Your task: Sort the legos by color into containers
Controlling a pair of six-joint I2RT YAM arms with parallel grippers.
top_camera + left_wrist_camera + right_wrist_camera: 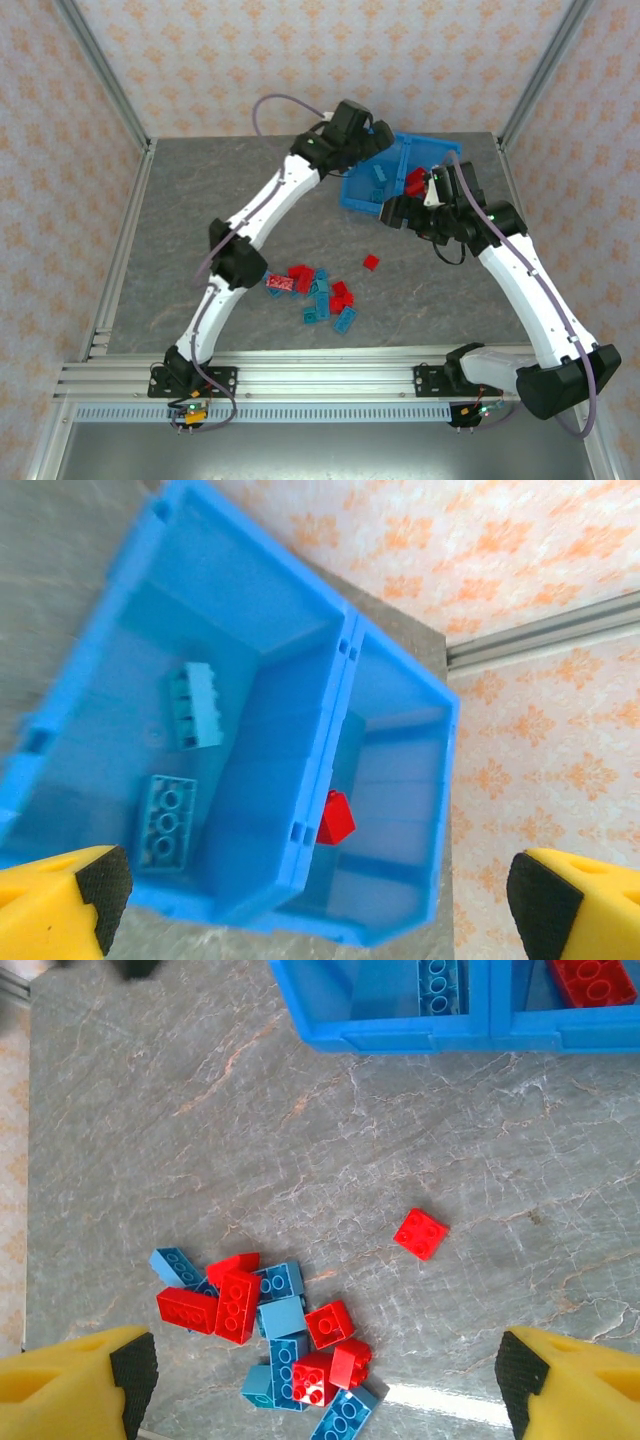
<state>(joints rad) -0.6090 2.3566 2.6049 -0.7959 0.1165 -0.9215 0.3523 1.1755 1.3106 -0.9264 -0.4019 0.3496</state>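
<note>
No text, label, brand, number or sign can be read. The studs on the legos (237,1305) lying in front of the blue bin (400,1035) are seen too small for any lettering to be made out, and the bin's walls are shown as bare blue plastic.

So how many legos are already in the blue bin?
4 visible. In one compartment of the bin: an upside-down teal lego and a second teal lego beyond it. In the other compartment: two red legos against the middle wall, which may hide more.
</note>
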